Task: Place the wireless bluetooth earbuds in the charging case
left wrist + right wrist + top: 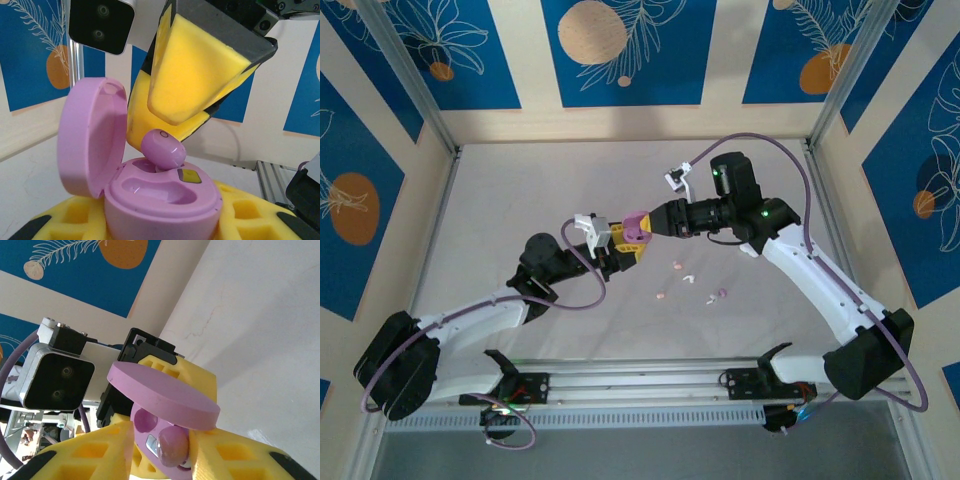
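White table (pixel 520 190), earbud (pixel 162 148) (purple) on charging case

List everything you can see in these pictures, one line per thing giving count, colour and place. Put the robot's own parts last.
charging case: one, light purple, lid open, held above the middle of the table
earbud: one, light purple, at the case's socket, not fully seated
loose earbuds: about five, pale pink, white and purple, scattered on the table just right of the case
table: one, pale grey, under both arms
wall panels: several, blue with orange circles and white leaves, around the table
left gripper: one, yellow pads, clamped on the case's base
right gripper: one, yellow pads, part open around the earbud at the case
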Motion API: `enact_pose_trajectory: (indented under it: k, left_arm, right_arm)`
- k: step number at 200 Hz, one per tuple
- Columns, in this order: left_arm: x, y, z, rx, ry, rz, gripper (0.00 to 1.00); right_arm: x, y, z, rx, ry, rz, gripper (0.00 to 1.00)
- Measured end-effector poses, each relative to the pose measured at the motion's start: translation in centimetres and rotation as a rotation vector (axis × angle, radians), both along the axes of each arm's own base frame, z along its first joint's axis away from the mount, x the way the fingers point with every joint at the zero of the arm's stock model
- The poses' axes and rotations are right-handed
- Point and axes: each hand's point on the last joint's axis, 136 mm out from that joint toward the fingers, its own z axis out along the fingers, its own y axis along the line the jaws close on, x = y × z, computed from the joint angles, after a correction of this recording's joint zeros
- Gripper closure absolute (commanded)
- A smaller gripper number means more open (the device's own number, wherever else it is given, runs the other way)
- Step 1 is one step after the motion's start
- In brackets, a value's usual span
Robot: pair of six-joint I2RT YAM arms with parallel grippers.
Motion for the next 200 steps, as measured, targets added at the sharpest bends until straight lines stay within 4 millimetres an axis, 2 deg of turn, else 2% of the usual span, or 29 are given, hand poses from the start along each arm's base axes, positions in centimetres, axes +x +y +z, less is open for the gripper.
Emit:
enact_pose_trajectory:
  k: [59,98,124,143,155,168,182,200]
  left_arm:
    - [-0.1,0.0,0.1,-0.002,-0.007,0.0,0.75]
    - [-0.1,0.0,0.2,0.001,-0.02,0.001,0.75]
    - [-0.2,0.2,0.5,-0.001,-0.037,0.003,0.75]
    - [-0.4,0.3,1.0,-0.01,-0.051,0.004,0.75]
    - [-0.6,0.5,1.4,-0.017,-0.059,0.004,0.75]
    - [-0.8,0.6,1.8,-0.024,-0.067,0.004,0.75]
    - [-0.9,0.8,2.1,-0.03,-0.073,0.005,0.75]
    - [-1.0,0.9,2.1,-0.031,-0.074,0.006,0.75]
  right_arm:
    - [0.2,-0.6,0.3,-0.014,-0.011,-0.032,0.54]
    - [0.0,-1.6,1.7,-0.001,-0.061,-0.067,0.54]
    - [0.3,-3.0,2.8,-0.001,-0.108,-0.129,0.54]
    - [1.1,-5.4,2.7,-0.027,-0.139,-0.253,0.58]
    - [1.8,-7.7,1.7,-0.061,-0.123,-0.367,0.59]
    - [2.9,-10.8,-0.4,-0.102,-0.055,-0.508,0.59]
    - [4.1,-14.4,-3.7,-0.144,0.057,-0.655,0.59]
    - [4.5,-18.2,-9.7,-0.224,0.254,-0.803,0.6]
